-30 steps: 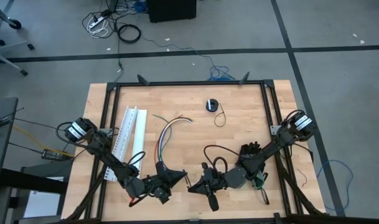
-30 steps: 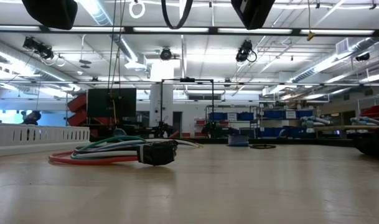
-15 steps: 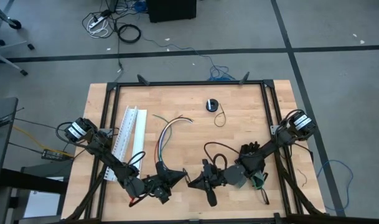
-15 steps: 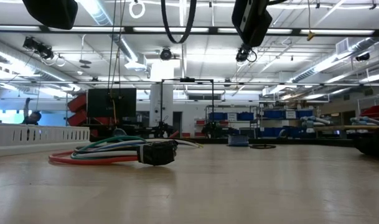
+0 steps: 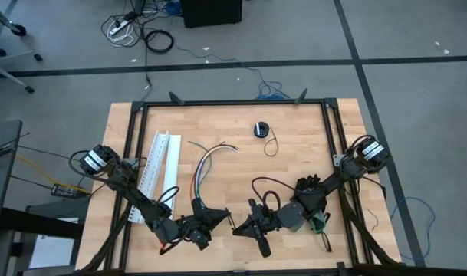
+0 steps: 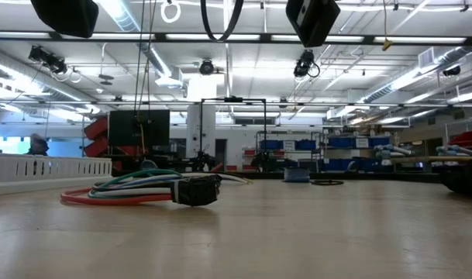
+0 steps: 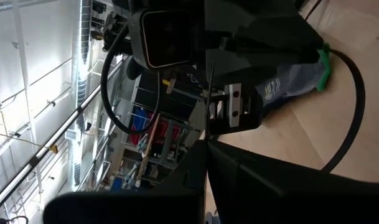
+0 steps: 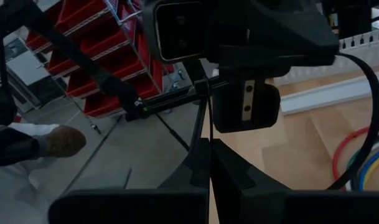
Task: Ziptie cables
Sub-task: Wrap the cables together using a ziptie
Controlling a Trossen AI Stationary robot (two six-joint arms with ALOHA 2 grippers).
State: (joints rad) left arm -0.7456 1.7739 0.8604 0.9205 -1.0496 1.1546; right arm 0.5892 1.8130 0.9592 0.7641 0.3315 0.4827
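The cables [image 5: 205,165] lie as a loose coloured bundle on the table's middle; in the low view the cables [image 6: 123,191] end at a black lump [image 6: 197,190]. My left gripper [image 5: 226,219] and right gripper [image 5: 235,228] meet tip to tip above the near edge, both level and shut. A thin black ziptie [image 7: 209,87] spans the short gap between them. In the right wrist view the same ziptie [image 8: 208,112] runs to the left gripper's fingers. My left gripper [image 7: 206,146] pinches the ziptie between its two shut fingers. The strip comes out at their tips [image 7: 206,134] and runs straight on toward the right gripper, clear of the table. My right gripper [image 8: 209,144] pinches the strip between its two shut fingers. It comes out at their tips [image 8: 208,127] and runs straight to the left gripper. The fingers are level and the strip is clear of the table.
A long white slotted channel [image 5: 159,165] lies left of the cables. A small black round thing [image 5: 261,129] and a thin black loop [image 5: 271,146] sit toward the far side. Black frame rails [image 5: 233,103] border the table.
My right hand has shifted a little, as the low view shows. Both grippers stay shut, tip to tip, in the same place.
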